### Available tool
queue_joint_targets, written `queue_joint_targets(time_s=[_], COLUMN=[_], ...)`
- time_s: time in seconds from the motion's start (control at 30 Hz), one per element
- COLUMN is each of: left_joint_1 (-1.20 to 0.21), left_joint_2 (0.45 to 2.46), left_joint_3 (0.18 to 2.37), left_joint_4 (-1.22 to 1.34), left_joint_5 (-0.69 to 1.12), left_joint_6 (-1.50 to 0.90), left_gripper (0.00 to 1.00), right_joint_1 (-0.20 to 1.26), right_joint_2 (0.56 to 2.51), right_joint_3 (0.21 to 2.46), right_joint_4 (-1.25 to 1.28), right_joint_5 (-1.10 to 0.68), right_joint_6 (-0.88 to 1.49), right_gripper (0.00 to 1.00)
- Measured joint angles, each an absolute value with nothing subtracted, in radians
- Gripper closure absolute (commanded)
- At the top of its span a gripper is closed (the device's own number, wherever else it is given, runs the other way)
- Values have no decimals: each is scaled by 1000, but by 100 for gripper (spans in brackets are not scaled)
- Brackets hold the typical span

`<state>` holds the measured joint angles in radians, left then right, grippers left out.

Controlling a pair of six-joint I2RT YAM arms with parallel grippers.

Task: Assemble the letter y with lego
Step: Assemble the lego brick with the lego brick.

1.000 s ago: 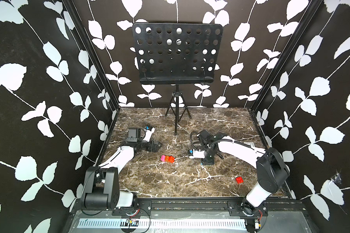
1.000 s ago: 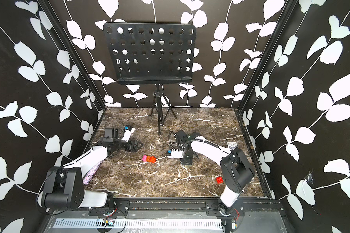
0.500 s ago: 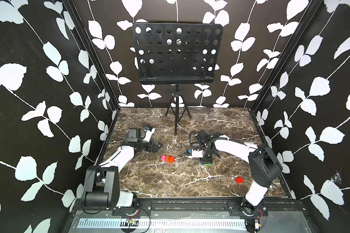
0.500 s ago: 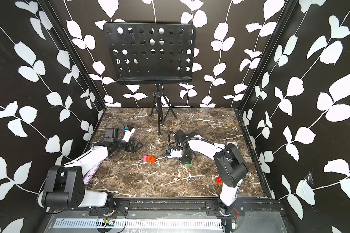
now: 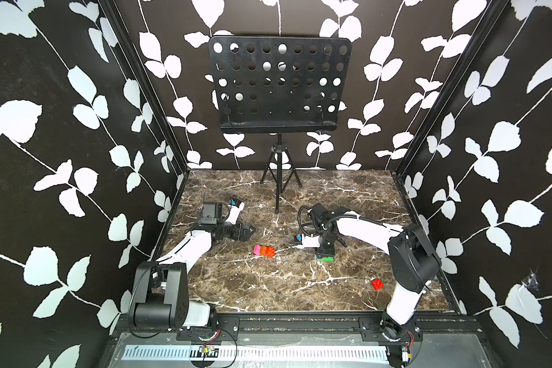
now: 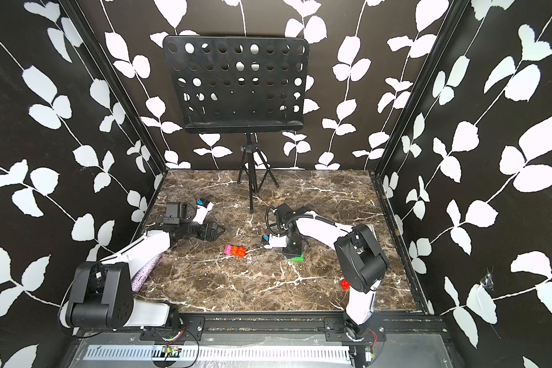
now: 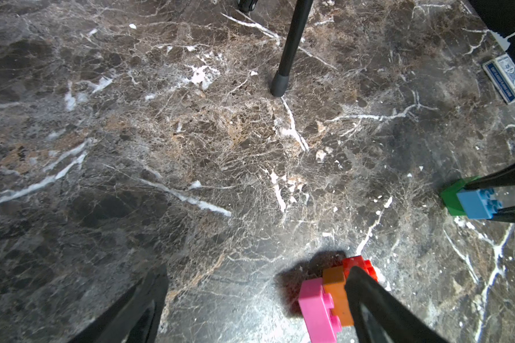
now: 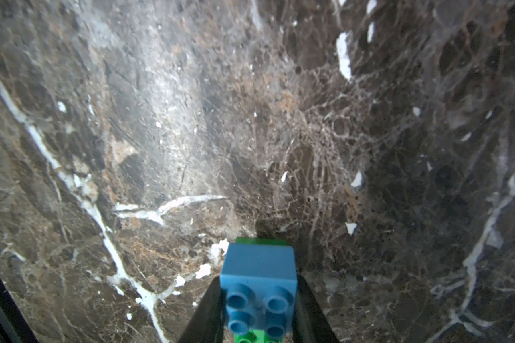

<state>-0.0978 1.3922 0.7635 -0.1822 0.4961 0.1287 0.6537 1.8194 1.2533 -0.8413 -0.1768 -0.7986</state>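
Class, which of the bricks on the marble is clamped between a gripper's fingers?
The blue brick, pinched by the right gripper atop the green brick; the pink-orange-red row and the lone red brick lie ungripped.

Glossy marble-look tabletop; blue brick smooth shiny plastic; music stand matt blk perforated metal.

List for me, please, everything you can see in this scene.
table: 1, brown marble, underneath everything
brick row: 1, pink-orange-red, table centre
green brick: 1, green, right of the row
blue brick: 1, blue, atop the green brick
loose brick: 1, red, front right
music stand: 1, black, back centre
card box: 1, blue, right side
left end effector: 1, black, open near the brick row
right end effector: 1, black, shut on the blue brick
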Motion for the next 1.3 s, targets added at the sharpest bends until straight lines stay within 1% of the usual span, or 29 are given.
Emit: queue_joint_targets(time_s=[0.37,0.67,0.9,1.1,1.3], left_joint_1=[-98,-97,-97,-97,-94], left_joint_2=[1395,1409,1409,1409,1409], left_joint_3=[764,764,764,764,764], left_joint_4=[-200,-208,-212,-215,-217], left_joint_5=[482,477,473,470,465], left_joint_6=[152,155,158,159,159], left_gripper=[5,5,5,5,5], right_joint_1=[652,656,658,660,660], right_joint_2=[1837,1795,1845,1870,1838], right_joint_3=[1273,1215,1269,1304,1265], right_joint_4=[-859,-792,-847,-880,-835], right_joint_5=[-181,-184,-178,-164,-162], right_joint_6=[-771,-756,-776,-726,-621], right_gripper=[82,82,82,83,83])
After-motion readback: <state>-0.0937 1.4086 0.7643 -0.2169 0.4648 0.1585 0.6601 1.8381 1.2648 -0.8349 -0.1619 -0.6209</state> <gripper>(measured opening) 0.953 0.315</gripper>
